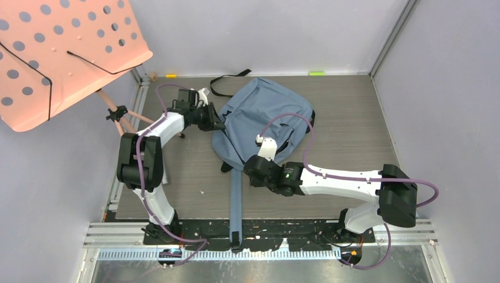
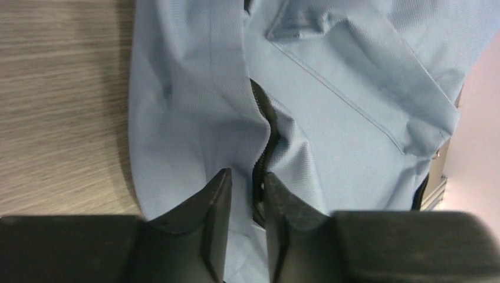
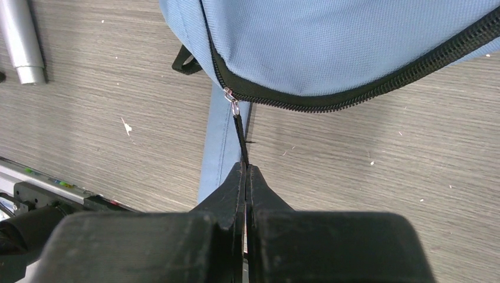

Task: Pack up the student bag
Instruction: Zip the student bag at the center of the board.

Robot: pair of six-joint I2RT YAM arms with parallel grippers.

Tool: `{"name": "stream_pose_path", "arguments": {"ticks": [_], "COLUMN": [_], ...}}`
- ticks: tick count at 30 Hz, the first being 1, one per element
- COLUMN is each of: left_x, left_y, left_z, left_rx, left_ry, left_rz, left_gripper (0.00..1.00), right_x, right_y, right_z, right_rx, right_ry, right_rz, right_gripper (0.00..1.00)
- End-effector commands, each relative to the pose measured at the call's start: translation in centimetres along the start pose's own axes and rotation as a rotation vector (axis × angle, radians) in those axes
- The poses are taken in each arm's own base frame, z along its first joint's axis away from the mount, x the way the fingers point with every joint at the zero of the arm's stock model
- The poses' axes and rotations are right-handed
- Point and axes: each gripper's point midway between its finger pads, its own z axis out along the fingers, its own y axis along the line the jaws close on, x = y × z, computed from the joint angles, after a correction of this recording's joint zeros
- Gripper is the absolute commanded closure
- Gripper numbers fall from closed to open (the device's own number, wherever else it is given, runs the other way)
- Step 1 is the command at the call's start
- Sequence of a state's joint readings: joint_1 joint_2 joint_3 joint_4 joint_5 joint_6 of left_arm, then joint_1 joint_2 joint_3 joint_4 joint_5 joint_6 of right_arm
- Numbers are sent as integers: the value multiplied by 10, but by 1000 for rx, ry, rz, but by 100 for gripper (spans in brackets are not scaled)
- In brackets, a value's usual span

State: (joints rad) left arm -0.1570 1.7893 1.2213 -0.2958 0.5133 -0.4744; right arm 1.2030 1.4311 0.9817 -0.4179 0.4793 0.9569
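Beside the student bag (image 1: 253, 106), the right pincer (image 3: 244, 168) clamps its zipper pull (image 3: 239, 132)

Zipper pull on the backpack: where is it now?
In the right wrist view, the zipper pull runs from the student bag's near edge into the shut right gripper, over the blue strap.

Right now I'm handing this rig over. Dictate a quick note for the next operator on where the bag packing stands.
Left tool: jaws slightly apart, astride the zipper seam at the left edge of the student bag; no firm grip shows.
Right tool: shut on the black zipper pull at the bag's near edge.
The bag lies flat mid-table, with one blue strap trailing toward the bases.
Done: pull gripped.
To do: probably draw the zipper along. The contents cannot be seen.
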Motion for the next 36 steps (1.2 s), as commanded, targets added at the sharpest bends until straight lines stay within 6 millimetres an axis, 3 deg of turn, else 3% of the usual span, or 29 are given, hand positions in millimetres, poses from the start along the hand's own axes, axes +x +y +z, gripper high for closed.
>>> {"name": "stream_pose_path", "arguments": {"ticks": [1,3,5,11,17,21,26,34,36], "left_x": [-62,-51,-38,22,72,97,123,139,142], "left_y": [-12,-8,-8,-10,-37,-56,-64,-69,-69], "left_z": [-24,-32,-40,-60,-67,-62,-48,-25,-21], "left_rx": [6,-26,-28,-36,-13,28,25,20,18], "left_ry": [-238,-227,-223,-196,-175,-151,-101,-44,-32], "left_rz": [116,84,56,-24,-19,-43,-49,-44,-42], "left_gripper": [59,45,38,34,29,27,26,26,31], "right_x": [12,11,10,11,14,16,16,16,17], "right_y": [-5,-3,-1,4,9,12,14,13,13], "right_z": [-14,-14,-14,-11,-8,-7,-6,-7,-7], "right_rx": [7,5,2,-15,-29,-40,-49,-52,-49], "right_ry": [59,59,60,65,78,86,87,86,87], "right_rz": [-34,-39,-45,-54,-57,-54,-46,-47,-46], "right_gripper": [99,100,100,100,99,100,99,99,99]}}
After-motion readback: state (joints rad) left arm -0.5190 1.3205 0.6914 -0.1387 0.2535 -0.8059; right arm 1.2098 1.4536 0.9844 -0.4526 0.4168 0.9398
